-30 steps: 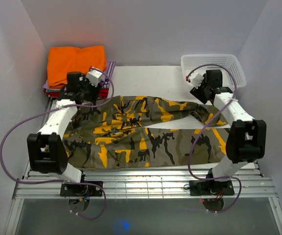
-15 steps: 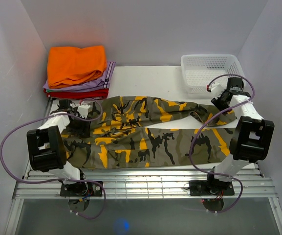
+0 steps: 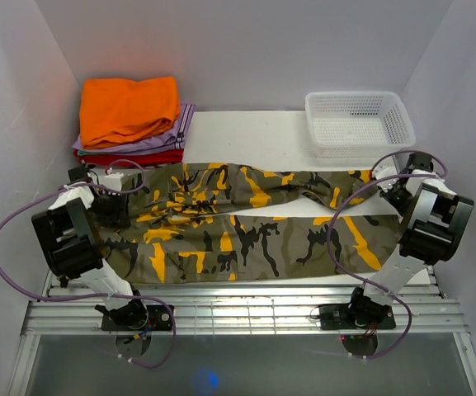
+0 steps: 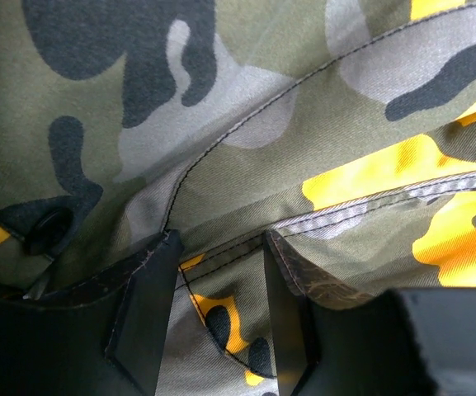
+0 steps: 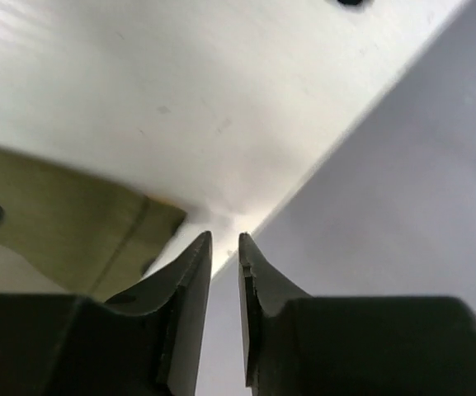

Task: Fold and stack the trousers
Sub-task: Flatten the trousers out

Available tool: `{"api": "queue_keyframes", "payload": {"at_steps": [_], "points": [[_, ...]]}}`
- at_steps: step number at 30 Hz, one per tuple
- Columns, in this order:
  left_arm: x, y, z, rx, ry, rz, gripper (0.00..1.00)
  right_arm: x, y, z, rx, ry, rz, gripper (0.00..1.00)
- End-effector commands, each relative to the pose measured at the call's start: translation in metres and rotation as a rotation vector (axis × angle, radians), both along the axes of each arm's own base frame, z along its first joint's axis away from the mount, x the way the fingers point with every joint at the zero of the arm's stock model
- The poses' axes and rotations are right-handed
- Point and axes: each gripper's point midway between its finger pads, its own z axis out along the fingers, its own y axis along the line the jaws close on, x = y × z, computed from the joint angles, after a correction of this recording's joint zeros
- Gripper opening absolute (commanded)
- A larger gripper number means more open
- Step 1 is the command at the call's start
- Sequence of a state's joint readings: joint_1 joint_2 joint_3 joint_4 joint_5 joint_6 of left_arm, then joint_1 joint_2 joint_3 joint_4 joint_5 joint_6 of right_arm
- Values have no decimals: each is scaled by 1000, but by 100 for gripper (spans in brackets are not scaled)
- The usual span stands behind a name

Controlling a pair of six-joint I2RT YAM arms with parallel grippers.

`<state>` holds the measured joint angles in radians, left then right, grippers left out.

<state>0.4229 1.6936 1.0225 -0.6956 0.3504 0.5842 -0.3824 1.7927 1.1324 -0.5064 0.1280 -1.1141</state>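
The left gripper [image 4: 221, 239] is pressing, spread, onto the camouflage trousers [image 3: 246, 235]. The right gripper [image 5: 225, 239], narrowed to an empty slit, is hanging just beside their hem.

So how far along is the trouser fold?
Done: camouflage trousers spread out, unfolded. In hand: left gripper open on the waist; right gripper beside a leg hem, no cloth between its fingers. Left: every fold, then stacking with the folded clothes pile.
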Motion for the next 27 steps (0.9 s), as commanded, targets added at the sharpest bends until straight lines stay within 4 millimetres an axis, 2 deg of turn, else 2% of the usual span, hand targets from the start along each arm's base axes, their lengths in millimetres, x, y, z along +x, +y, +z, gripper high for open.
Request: {"api": "queue_keyframes", "payload": {"at_steps": [1, 3, 4, 5, 6, 8, 9, 11, 12, 14, 15, 17, 18, 21, 23, 26, 27], "points": [[-13, 10, 0, 59, 31, -39, 56, 23, -4, 48, 31, -130, 40, 26], [-9, 6, 5, 34, 12, -44, 57, 39, 14, 79, 155, -215, -37, 38], [-8, 5, 7, 30, 8, -41, 57, 48, 32, 89, 249, -257, -47, 42], [-9, 4, 6, 24, 12, -39, 57, 54, 42, 100, 301, -291, -79, 45], [-9, 3, 6, 17, 11, -39, 57, 64, 57, 116, 370, -349, -155, 47], [-10, 2, 5, 15, 11, -37, 57, 74, 81, 125, 448, -388, -189, 52], [-10, 2, 4, 18, 10, -38, 57, 81, 100, 126, 470, -401, -178, 52], [-12, 3, 2, 26, 11, -36, 57, 88, 122, 123, 510, -413, -222, 52], [-13, 2, 2, 26, 9, -36, 57, 96, 141, 120, 520, -416, -191, 51], [-13, 3, 2, 30, 9, -35, 57, 98, 158, 104, 520, -391, -184, 50], [-12, 3, 2, 32, 5, -35, 57, 100, 173, 99, 520, -379, -154, 50], [-12, 3, 2, 31, 4, -32, 57, 103, 180, 84, 502, -362, -144, 48], [-12, 3, 2, 30, 6, -31, 57, 102, 185, 69, 493, -327, -140, 47], [-11, 4, 2, 32, 8, -27, 57, 98, 169, 39, 392, -268, -159, 42], [-11, 6, 1, 38, 9, -26, 57, 84, 146, 22, 285, -229, -171, 38], [-11, 7, -1, 45, 8, -27, 57, 65, 108, 18, 198, -206, -179, 38], [-11, 6, -1, 44, 10, -26, 57, 55, 88, 17, 165, -194, -180, 37]]}}
